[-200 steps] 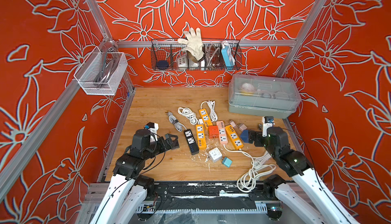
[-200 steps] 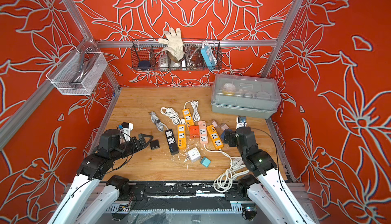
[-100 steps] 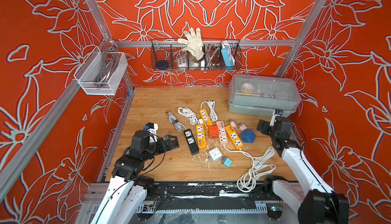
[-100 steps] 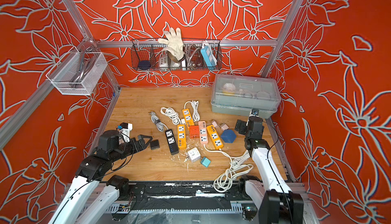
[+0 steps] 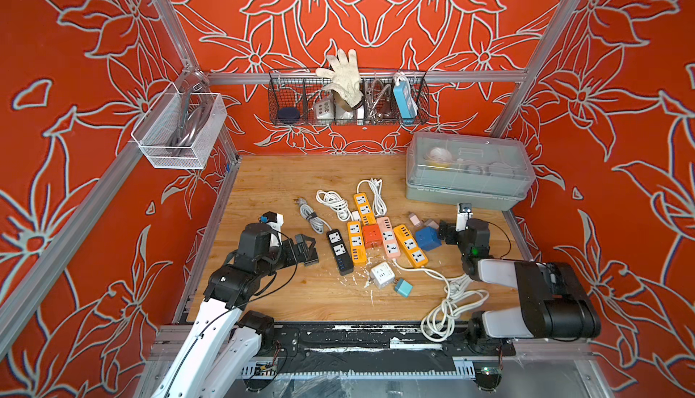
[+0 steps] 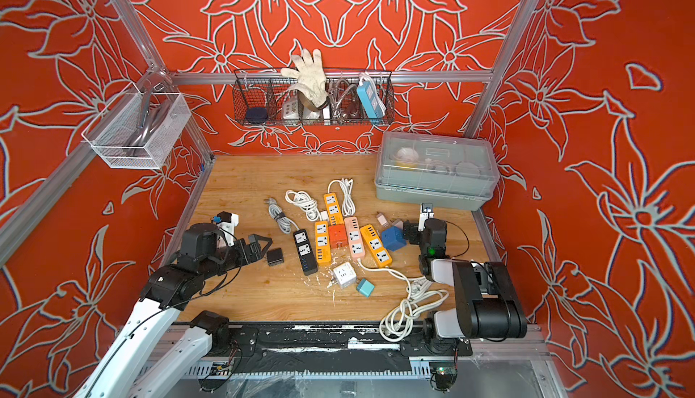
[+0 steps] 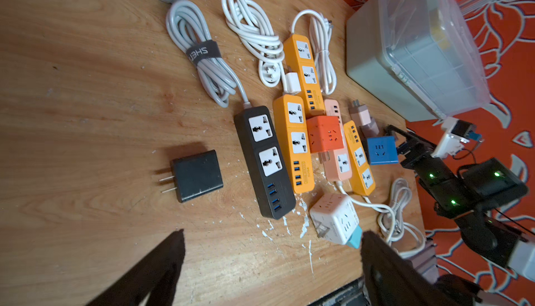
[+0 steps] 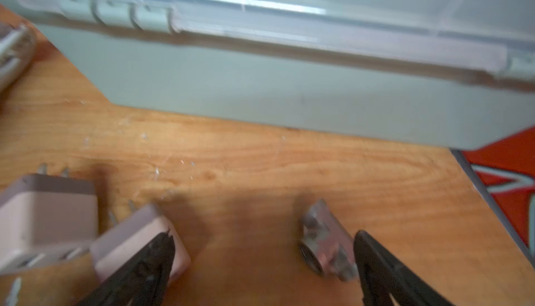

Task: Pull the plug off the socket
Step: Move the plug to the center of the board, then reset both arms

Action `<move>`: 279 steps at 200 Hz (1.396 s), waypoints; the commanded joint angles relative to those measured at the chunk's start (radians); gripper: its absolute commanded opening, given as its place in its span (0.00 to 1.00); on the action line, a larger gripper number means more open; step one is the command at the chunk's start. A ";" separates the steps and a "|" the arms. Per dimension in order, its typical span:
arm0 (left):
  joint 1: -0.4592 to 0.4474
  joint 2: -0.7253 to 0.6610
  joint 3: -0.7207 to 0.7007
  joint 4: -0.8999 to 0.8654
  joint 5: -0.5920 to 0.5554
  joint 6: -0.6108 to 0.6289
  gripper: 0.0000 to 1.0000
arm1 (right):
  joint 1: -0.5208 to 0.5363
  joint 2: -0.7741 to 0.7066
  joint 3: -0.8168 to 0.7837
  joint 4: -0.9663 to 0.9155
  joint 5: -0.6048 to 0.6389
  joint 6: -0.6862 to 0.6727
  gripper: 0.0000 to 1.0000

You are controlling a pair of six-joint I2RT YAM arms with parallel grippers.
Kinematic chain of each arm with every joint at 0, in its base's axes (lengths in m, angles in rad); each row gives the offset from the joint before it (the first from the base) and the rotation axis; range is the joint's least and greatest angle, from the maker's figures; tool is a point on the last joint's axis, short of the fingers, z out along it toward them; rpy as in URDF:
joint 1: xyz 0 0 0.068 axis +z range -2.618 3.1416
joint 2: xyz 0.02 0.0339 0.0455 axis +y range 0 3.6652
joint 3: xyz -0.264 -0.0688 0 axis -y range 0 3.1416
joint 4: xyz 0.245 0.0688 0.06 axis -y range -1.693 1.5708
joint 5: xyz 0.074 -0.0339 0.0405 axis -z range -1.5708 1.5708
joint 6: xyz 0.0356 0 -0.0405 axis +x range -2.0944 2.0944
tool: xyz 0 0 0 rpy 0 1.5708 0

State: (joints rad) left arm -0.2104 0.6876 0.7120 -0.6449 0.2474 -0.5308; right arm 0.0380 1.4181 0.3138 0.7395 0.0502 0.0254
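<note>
**Plug out, both grips empty**

My right wrist view is smeared; my left gripper (image 7: 272, 232) shows only two fingers, cut off at the frame edge. The plug (image 7: 197, 175), black with two bare prongs, lies flat, clear of the black socket strip (image 7: 263, 160). Left and right gripper (image 8: 263, 233) both gape wide, holding nothing. Since a second ago the plug has stayed; my right arm (image 6: 477, 294) has folded low.

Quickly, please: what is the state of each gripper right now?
Left gripper: open, holding nothing.
Right gripper: open, holding nothing.
</note>
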 commanded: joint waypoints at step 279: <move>0.235 0.718 -0.392 1.397 -0.266 0.527 0.98 | 0.000 -0.042 -0.119 0.253 0.169 0.016 1.00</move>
State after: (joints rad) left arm 0.0307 1.4166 0.3096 0.7235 -0.0166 -0.0181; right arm 0.0380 1.3865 0.2142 0.9062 0.1638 0.0185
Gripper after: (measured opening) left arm 0.980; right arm 0.997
